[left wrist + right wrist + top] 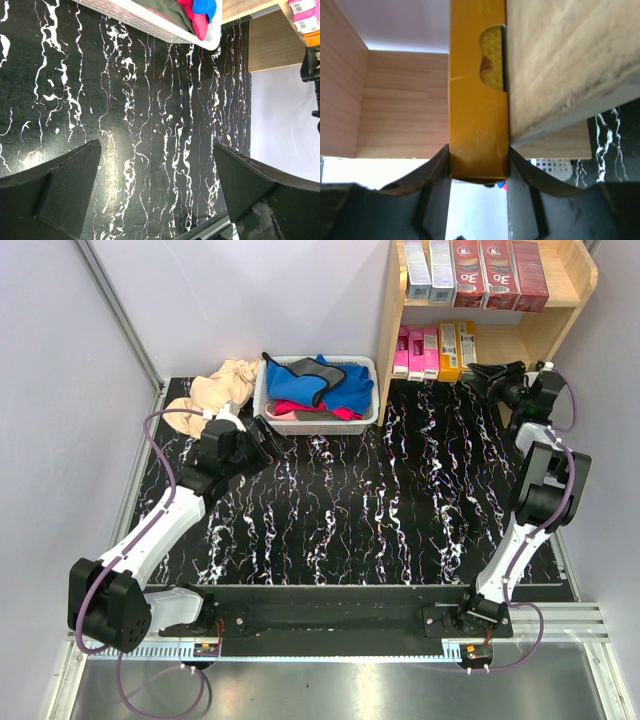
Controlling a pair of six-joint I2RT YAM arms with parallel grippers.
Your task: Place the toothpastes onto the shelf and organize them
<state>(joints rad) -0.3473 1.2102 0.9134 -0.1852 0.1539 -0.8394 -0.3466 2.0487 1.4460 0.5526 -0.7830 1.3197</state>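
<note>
The light-wood shelf (570,280) stands at the far right. Its top tier holds silver-grey toothpastes (430,270) and dark red ones (498,273). On the lower tier stand pink boxes (416,350) and orange-yellow boxes (457,348). My right gripper (480,373) reaches into the lower tier. In the right wrist view it (479,162) is opening around the near end of an orange-yellow toothpaste (477,100) that lies against a wooden board (560,65). Over the black table near the basket, my left gripper (270,435) (157,170) hangs open and holds nothing.
A white plastic basket (318,418) of coloured cloths sits left of the shelf, with a beige cloth (225,385) beside it. The left wrist view shows the basket's rim (150,20), the shelf side (270,40) and pink boxes (307,15). Grey walls close in both sides.
</note>
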